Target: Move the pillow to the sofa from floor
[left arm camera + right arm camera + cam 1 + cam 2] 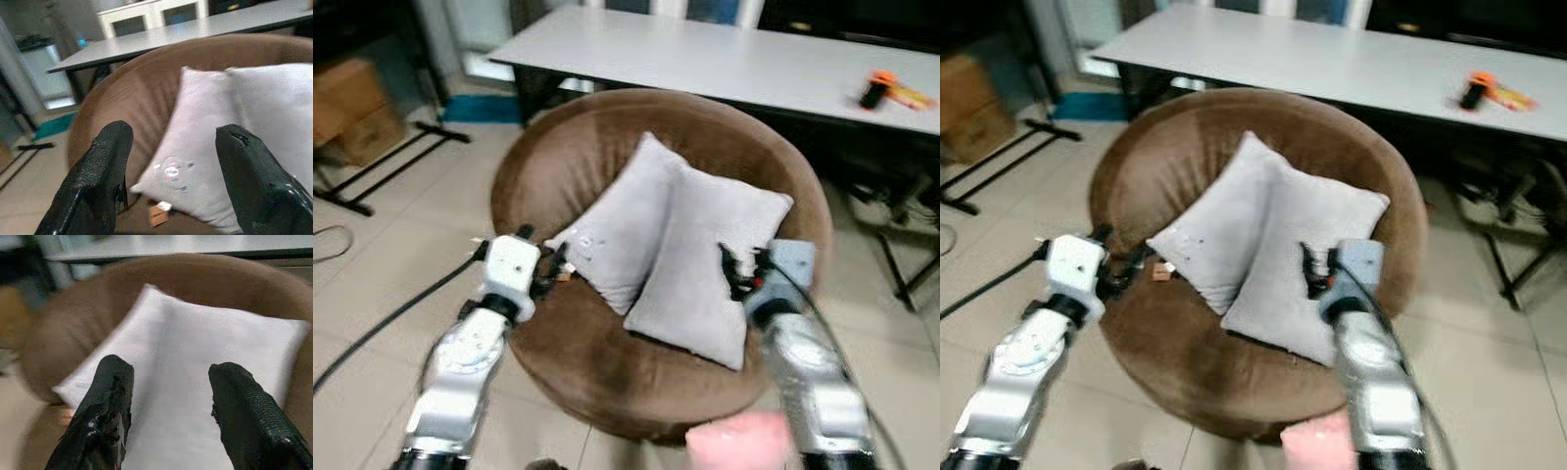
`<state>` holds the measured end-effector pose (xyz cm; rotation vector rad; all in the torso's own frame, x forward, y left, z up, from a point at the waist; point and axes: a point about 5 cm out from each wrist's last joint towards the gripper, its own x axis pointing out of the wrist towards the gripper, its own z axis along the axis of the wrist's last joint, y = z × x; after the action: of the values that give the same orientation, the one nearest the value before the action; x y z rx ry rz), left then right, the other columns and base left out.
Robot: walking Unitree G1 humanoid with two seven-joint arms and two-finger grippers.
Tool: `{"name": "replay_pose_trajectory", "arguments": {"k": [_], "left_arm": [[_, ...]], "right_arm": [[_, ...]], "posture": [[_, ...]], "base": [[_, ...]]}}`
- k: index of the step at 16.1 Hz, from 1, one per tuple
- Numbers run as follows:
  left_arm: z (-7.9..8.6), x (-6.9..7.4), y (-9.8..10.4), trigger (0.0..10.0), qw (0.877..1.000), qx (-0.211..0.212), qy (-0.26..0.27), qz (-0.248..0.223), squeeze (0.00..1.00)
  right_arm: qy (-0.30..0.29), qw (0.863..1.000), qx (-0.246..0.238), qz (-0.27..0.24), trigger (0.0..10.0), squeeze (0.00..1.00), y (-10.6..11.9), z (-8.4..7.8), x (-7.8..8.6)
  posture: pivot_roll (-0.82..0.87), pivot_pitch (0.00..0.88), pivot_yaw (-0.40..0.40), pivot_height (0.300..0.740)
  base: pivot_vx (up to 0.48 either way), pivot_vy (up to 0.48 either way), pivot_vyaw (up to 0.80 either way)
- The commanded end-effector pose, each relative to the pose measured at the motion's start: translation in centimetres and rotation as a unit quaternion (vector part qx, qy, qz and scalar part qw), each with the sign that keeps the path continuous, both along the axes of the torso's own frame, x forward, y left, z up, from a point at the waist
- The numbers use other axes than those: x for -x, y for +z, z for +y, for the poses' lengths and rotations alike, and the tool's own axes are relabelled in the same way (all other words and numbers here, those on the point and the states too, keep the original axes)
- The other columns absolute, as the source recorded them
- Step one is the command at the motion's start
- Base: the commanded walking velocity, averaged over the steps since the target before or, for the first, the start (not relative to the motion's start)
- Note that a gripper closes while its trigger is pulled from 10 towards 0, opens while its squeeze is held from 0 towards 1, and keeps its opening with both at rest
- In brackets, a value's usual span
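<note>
Two light grey pillows lie on the round brown sofa (607, 392): front pillow (705, 264) leans over the rear pillow (622, 230), overlapping it. Left tool (551, 266) sits at the rear pillow's lower corner, fingers spread wide, gripping nothing. Right tool (741, 266) is over the front pillow's right side, fingers also wide apart, empty. Small brown bit (157, 214) on the seat beside the rear pillow's corner. White desk (705, 54) behind the sofa.

Sofa: round brown sofa (607, 127) on the tiled floor (401, 245).
On it: two grey pillows (700, 264), overlapping, leaning against the backrest.
</note>
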<state>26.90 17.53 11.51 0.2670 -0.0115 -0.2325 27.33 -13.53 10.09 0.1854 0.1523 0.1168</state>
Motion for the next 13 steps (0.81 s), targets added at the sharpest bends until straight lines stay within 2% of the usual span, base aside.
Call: {"name": "replay_pose_trajectory", "arguments": {"k": [1,3,4,8,13], "left_arm": [[-0.5,-0.1,0.0,10.0,1.0,0.0,-0.006,-0.001,0.0],[-0.5,-0.1,0.0,10.0,1.0,-0.001,-0.007,-0.001,0.0],[-0.6,-0.1,0.0,10.0,1.0,-0.001,-0.007,-0.001,0.0],[-0.6,0.0,-0.1,10.0,1.0,0.001,-0.009,0.0,0.0],[-0.7,0.1,-0.2,10.0,1.0,0.002,-0.01,0.0,0.0]], "right_arm": [[-0.016,1.0,0.001,0.005,10.0,0.0,0.0,-1.1,0.0],[-0.006,1.0,-0.002,0.009,10.0,0.0,-0.1,-1.1,0.1],[-0.002,1.0,-0.011,0.009,10.0,0.0,-0.1,-0.9,0.2],[0.016,1.0,-0.001,0.012,10.0,0.0,-0.2,-0.5,0.6],[0.06,0.998,0.005,0.029,10.0,0.0,-0.7,0.2,1.1]], "posture": [[-0.03,0.0,-0.016,0.74],[-0.03,0.0,-0.015,0.74],[-0.03,0.0,-0.014,0.74],[-0.03,0.0,-0.013,0.74],[-0.03,0.0,-0.021,0.74]], "base": [[0.0,-0.266,0.0],[0.0,-0.264,0.0],[0.0,-0.266,-0.67],[0.0,-0.268,-0.77],[0.0,-0.212,0.0]]}}
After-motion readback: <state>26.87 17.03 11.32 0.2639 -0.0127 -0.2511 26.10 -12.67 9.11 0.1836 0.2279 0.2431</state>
